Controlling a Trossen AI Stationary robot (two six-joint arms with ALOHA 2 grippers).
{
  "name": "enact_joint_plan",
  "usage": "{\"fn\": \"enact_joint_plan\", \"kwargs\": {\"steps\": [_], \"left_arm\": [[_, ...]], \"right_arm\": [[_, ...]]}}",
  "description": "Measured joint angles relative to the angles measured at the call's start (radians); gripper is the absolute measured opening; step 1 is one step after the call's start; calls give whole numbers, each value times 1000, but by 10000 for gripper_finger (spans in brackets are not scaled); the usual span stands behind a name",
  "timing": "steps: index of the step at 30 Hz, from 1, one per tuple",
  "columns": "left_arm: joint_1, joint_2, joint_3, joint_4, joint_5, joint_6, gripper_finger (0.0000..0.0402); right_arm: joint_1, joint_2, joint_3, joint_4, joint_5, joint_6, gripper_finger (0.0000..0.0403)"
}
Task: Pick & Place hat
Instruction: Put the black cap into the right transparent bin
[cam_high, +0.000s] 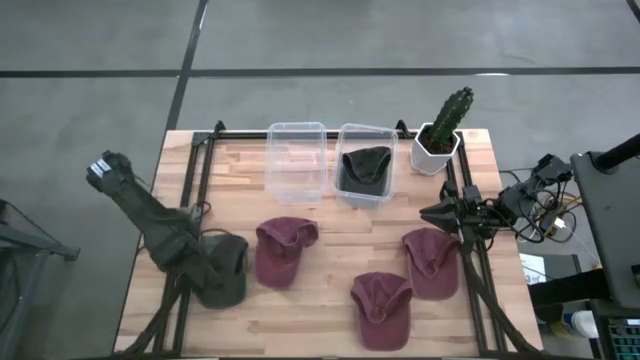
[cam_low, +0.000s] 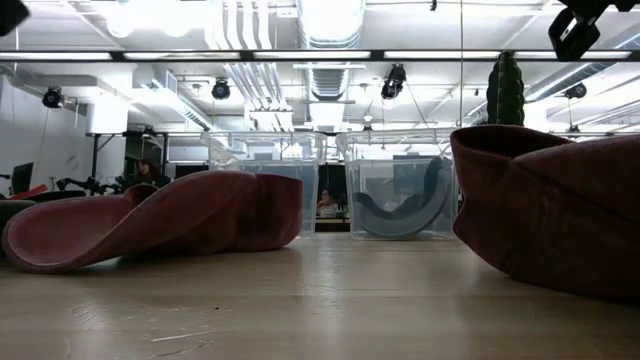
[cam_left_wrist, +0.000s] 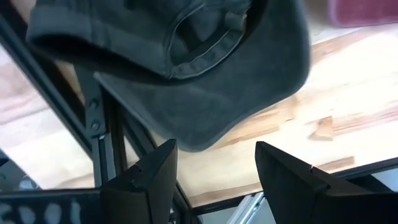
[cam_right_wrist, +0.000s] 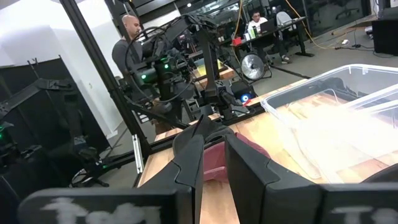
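Hat soft, floppy, light; best pinched at brim edge. Left gripper half open just above it, holding nothing; right gripper nearly clenched, empty

the table is made of pale, matt wood planks with visible grain. soft matt cloth is seen in the three maroon hats and the dark olive hat, whose stitched seams show. beside the cactus pot, which looks smooth and white, two bins of clear glossy plastic are set. the frame rails look like black matt metal.
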Motion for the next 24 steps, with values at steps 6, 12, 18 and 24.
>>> {"fn": "enact_joint_plan", "kwargs": {"steps": [6,12,18,24], "left_arm": [[-56,21,0,-52,-2,-67,208],[-81,23,-71,-68,-3,-129,208],[-81,-16,-156,-46,-5,-171,208],[-81,-88,-235,-4,-14,-179,208]], "right_arm": [[0,0,0,-2,0,0,61],[0,0,0,-8,-1,0,61],[0,0,0,-8,-1,0,61],[0,0,0,-7,-2,0,61]]}}
